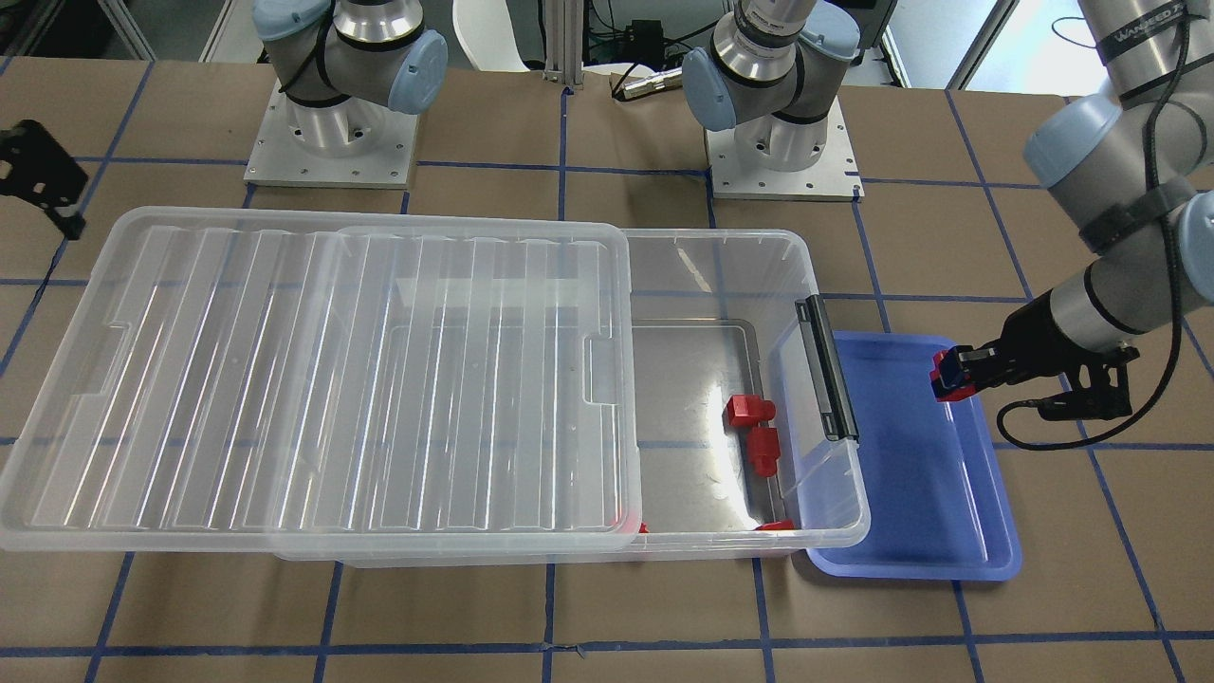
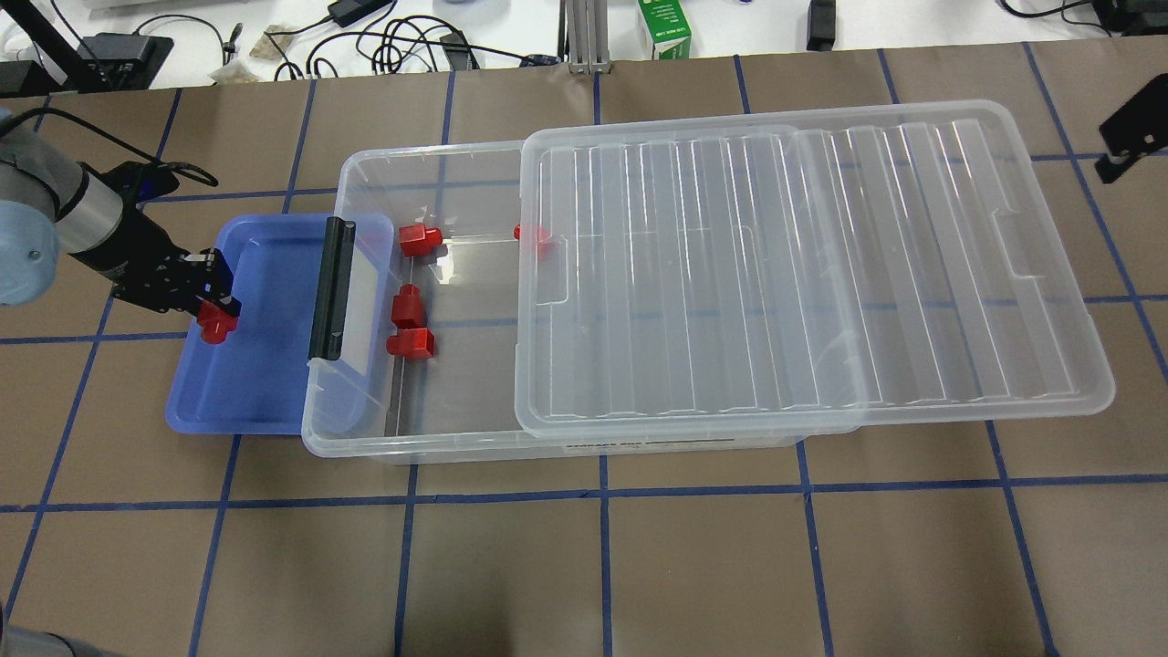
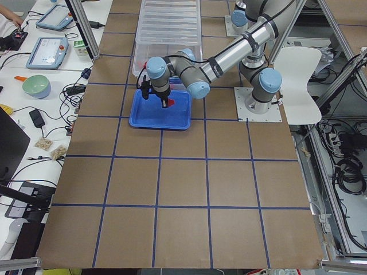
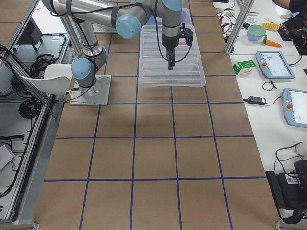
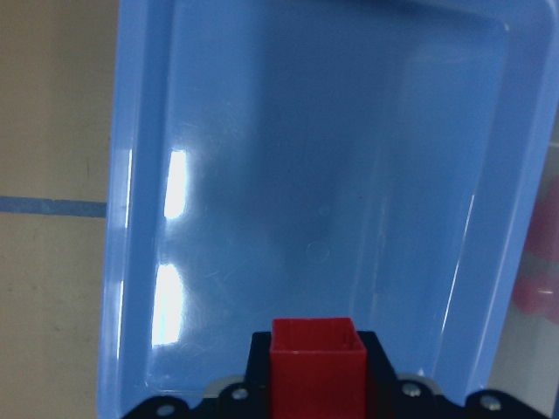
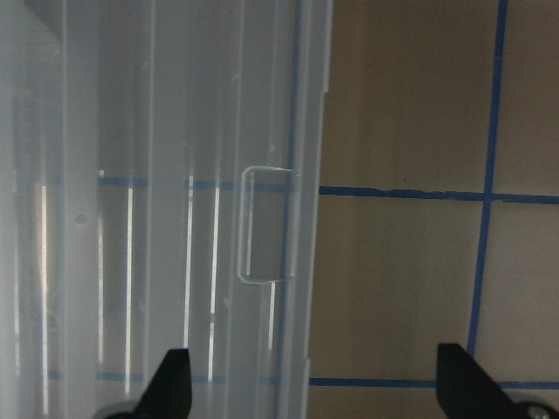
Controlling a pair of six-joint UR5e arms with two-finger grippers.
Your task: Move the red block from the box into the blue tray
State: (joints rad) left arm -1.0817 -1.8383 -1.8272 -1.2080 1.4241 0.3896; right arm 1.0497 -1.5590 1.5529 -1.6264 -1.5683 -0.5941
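My left gripper (image 1: 951,377) is shut on a red block (image 1: 946,376) and holds it above the blue tray (image 1: 929,503), near the tray's outer side. The left wrist view shows the block (image 5: 316,367) between the fingers over the empty tray floor (image 5: 306,175). The overhead view shows the same block (image 2: 216,321) over the tray (image 2: 246,392). The clear box (image 1: 721,247) lies beside the tray with its lid (image 1: 313,379) slid aside. Several red blocks (image 1: 749,410) lie in its open end. My right gripper (image 6: 316,393) is open and empty above the lid's far end.
The box's black latch bar (image 1: 827,379) stands between the open end and the tray. One red block (image 2: 532,234) lies half under the lid's edge. Both arm bases (image 1: 782,156) are bolted behind the box. Brown table with blue tape lines (image 2: 602,566) lies in front.
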